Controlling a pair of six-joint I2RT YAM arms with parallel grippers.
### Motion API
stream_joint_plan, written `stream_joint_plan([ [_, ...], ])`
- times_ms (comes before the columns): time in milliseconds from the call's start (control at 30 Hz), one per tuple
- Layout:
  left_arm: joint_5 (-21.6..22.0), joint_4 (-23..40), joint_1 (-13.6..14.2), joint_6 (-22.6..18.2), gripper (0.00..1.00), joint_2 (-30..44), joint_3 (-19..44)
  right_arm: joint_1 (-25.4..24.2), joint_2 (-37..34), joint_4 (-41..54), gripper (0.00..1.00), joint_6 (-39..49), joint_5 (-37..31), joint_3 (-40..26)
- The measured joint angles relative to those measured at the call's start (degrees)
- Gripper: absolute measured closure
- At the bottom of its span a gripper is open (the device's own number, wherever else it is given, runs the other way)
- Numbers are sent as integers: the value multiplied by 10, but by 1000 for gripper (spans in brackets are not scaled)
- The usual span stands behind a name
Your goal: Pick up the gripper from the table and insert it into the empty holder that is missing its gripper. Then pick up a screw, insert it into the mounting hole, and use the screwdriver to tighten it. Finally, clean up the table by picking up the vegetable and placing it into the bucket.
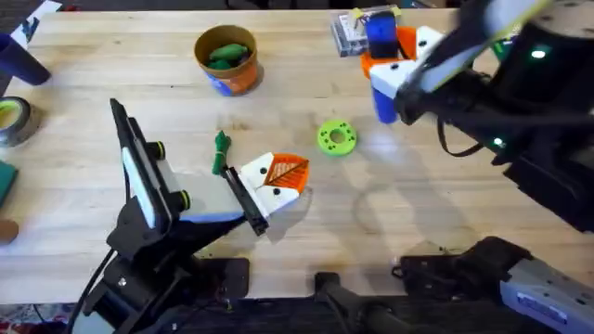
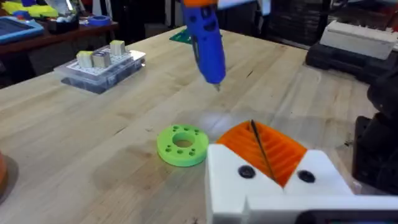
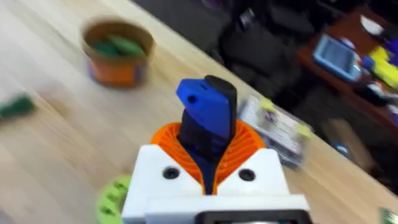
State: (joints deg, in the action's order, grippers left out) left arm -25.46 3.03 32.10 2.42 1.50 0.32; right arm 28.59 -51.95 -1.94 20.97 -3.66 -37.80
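Observation:
My right gripper [image 1: 394,67] is shut on the blue screwdriver [image 1: 381,56] at the far right, holding it tip-down above the table; the screwdriver [image 2: 208,43] hangs over the wood beyond the lime ring, and its handle [image 3: 208,118] sits between orange pads. My left gripper [image 1: 200,199], a white block with a black bar and a black plate, is held above the table at centre-left. Its white-and-orange fingers are at the bar end. My left gripper [image 2: 264,143] shows orange fingers pressed together. A dark-green vegetable [image 1: 221,153] lies beside my left gripper. The orange bucket [image 1: 243,76] at the far side holds green pieces.
A lime-green ring with holes [image 1: 336,137] lies mid-table, between my left gripper and the screwdriver. A clear parts box [image 1: 353,30] stands at the far edge right of the bucket. A tape roll [image 1: 13,121] sits at the left edge. Bare wood stretches right of the ring.

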Motion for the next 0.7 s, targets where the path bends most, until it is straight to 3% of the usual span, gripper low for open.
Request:
stream_joint_plan([
  [300, 0, 0, 0, 0, 988, 0, 0, -37, -129, 24, 954, 237, -49, 0],
  [500, 0, 0, 0, 0, 988, 0, 0, -43, -239, 40, 954, 326, -56, 0],
  [700, 0, 0, 0, 0, 988, 0, 0, -43, -289, 98, 954, 399, -88, -1],
])
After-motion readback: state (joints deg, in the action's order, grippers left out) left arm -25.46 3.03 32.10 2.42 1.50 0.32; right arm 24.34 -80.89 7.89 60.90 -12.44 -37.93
